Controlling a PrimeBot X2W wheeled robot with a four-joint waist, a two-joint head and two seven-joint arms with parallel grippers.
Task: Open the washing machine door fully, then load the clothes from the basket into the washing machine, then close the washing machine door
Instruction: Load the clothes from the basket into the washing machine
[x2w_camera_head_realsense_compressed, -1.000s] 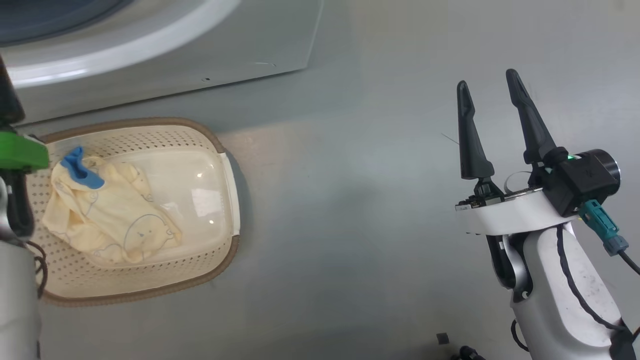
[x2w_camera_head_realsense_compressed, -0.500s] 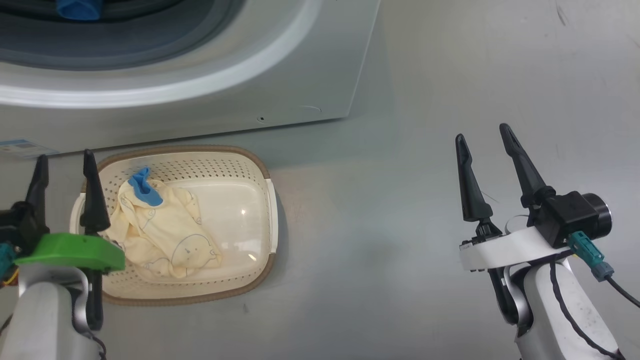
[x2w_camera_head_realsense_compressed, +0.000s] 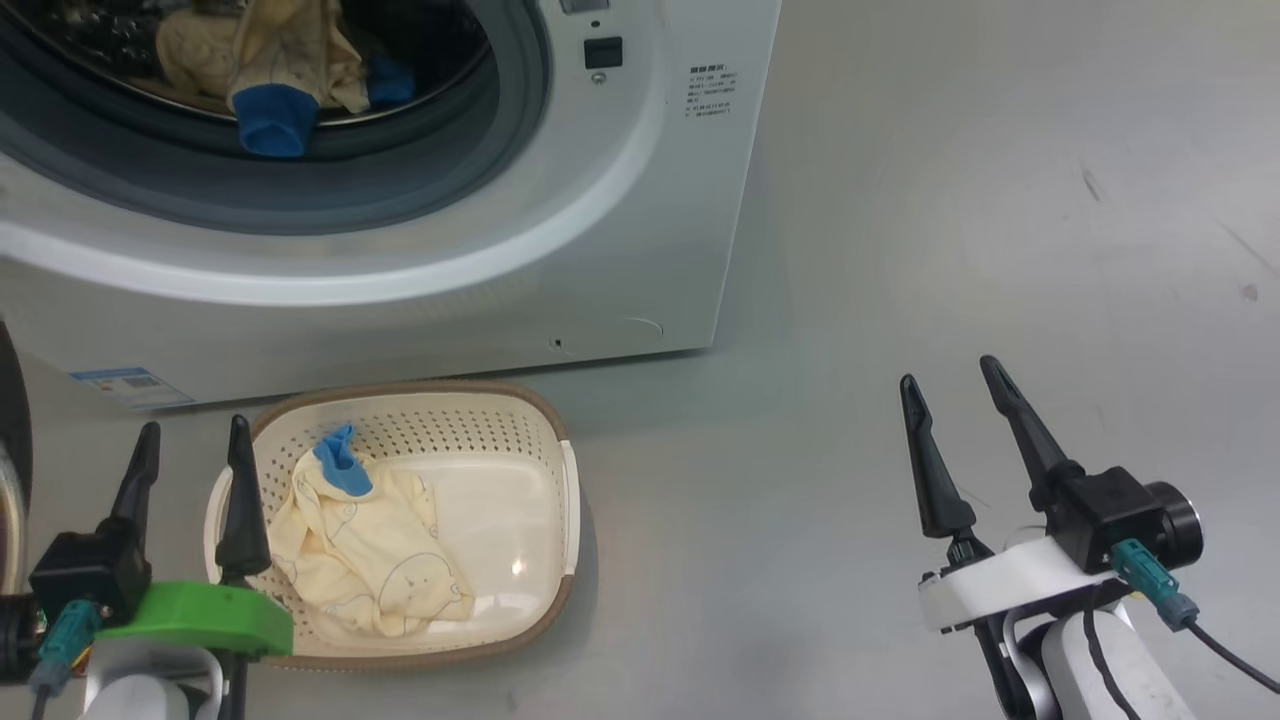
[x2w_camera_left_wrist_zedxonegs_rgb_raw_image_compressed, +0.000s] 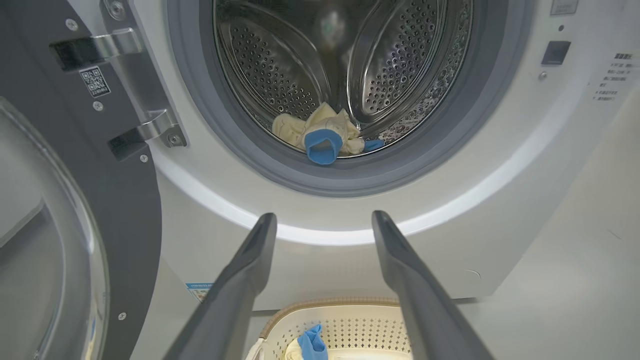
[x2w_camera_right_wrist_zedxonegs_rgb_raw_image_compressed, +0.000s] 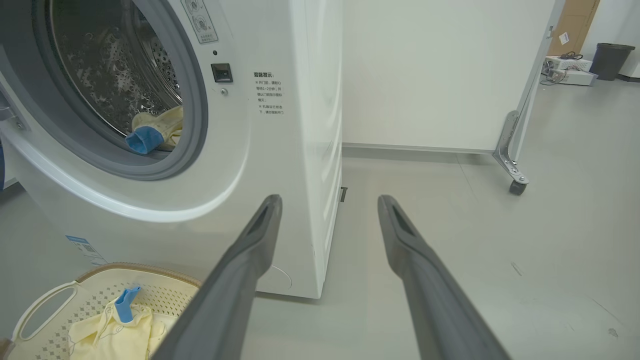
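Bright even light, wide-angle edges

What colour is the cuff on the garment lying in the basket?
Bright blue cuff on a pale yellow garment; the head view shows it best.

The steel drum is gleaming, perforated all over, inside a matt grey rubber gasket. The washing machine is showing a smooth glossy white front. At lower left the basket is looking like cream plastic with a woven-look rim, holding soft yellow cloth clothes. The floor is shining faintly, smooth grey
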